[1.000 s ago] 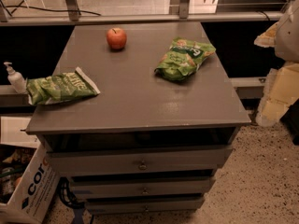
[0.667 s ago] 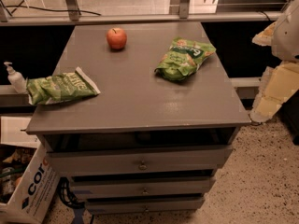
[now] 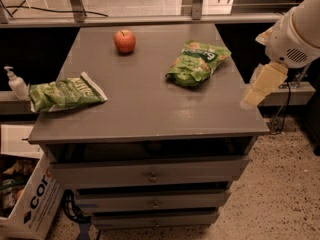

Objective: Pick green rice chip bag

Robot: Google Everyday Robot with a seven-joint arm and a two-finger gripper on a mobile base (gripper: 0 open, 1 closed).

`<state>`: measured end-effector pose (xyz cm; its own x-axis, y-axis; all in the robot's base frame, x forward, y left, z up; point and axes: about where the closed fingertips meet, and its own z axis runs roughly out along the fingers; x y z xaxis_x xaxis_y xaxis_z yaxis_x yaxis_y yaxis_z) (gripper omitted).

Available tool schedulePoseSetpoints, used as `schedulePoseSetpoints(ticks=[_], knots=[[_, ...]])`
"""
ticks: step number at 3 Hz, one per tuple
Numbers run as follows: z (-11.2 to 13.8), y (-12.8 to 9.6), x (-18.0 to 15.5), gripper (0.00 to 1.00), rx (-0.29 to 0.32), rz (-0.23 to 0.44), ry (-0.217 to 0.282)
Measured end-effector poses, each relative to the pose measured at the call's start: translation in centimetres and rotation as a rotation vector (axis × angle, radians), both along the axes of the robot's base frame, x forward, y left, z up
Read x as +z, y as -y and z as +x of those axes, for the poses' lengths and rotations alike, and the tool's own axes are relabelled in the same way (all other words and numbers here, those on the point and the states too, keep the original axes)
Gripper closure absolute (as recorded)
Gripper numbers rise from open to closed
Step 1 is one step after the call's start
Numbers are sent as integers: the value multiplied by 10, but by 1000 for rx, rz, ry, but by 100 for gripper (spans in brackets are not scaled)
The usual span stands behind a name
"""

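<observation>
While the green rice chip bag (image 3: 197,63) lies ungrasped toward the right rear of the grey cabinet top (image 3: 150,106), the gripper (image 3: 260,86) hangs beyond the right edge, fully open; reach, grasp and lift are not yet done.

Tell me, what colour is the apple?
Red, seen in the camera view. The gripper hovers beside the table.
</observation>
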<state>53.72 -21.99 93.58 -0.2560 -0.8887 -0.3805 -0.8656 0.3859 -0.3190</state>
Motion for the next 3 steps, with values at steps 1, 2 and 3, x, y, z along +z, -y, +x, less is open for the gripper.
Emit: schedulePoseSetpoints(ticks=[1, 2, 3], knots=[[47, -5, -2, 0, -19, 82, 67], [86, -18, -4, 0, -39, 188, 116], [86, -18, -4, 0, -39, 188, 115]])
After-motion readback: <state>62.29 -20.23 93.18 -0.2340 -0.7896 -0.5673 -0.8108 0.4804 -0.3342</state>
